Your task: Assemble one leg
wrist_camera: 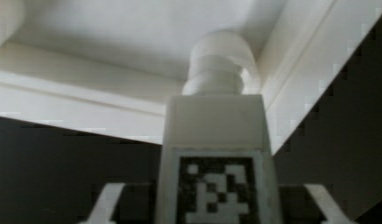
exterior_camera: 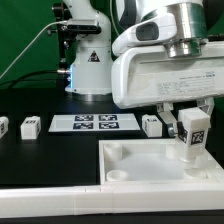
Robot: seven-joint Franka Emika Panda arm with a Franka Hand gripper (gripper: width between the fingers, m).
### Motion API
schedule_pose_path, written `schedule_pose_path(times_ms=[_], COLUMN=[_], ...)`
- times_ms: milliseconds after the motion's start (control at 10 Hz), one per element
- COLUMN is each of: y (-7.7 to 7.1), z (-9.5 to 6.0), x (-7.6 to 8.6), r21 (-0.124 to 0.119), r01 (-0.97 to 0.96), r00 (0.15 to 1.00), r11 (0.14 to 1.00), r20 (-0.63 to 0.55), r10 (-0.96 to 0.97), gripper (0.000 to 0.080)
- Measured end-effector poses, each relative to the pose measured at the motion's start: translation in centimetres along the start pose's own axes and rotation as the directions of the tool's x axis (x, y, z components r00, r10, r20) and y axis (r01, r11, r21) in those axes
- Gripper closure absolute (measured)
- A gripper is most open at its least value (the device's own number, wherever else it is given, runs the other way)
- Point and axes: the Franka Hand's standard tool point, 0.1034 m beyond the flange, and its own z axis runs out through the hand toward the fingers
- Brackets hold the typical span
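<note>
Over the panel's corner on the exterior view's right, the leg (exterior_camera: 192, 135) stood tilted, tag facing out and lower end down inside the raised rim. From the wrist, the leg (wrist_camera: 214, 140) ran away from the camera and its round tip pointed into the angle where two walls of the panel (wrist_camera: 99, 90) met. Whether that tip had found its seat or only hovered above the floor, the pictures did not settle.

The tool (exterior_camera: 190, 118) was pinching the leg near its top, one finger on each side. In the wrist view only the edges of those fingers (wrist_camera: 113, 205) showed beside the tag, with the tool (wrist_camera: 214, 208) centred on the block. It looked a square hold, though with a clear tilt to tool and leg.

My call was that this was the insertion step, and the job was all in the alignment. The leg had to be brought plumb and the round tip had to be centred on its hole before any push. The descent wanted to be slow, because a tip landing on the wall or the floor would skid the panel (exterior_camera: 130, 160) across the bench (exterior_camera: 40, 155). If a twist was needed, the grip had to stay firm so the block did not slip between the pads.

Further out, a second leg (exterior_camera: 152, 125) lay just behind the panel. The marker board (exterior_camera: 95, 123) sat beside it. A third leg (exterior_camera: 30, 126) and a fourth leg (exterior_camera: 3, 125) waited well apart toward the exterior view's left.
</note>
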Motion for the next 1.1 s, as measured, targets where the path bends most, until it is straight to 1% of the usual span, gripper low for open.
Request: schedule_pose_path(times_ms=[100,500,700,1100], y=[0.3,-0.3,-0.8,-0.9], z=[0.3,0.7,0.8,1.3], x=[0.3,0.1,-0.1,-0.7], r21=[-0.008,-0.002,0.001,0.001], r01=[0.0,0.006,0.013,0.013], r00=[0.999,1.0,1.0,1.0], r11=[1.0,1.0,1.0,1.0], r20=[-0.037,-0.029,-0.029,-0.025], r10=[0.0,-0.006,-0.013,-0.013], gripper=[0.0506,0.0506,0.0506,0.0506])
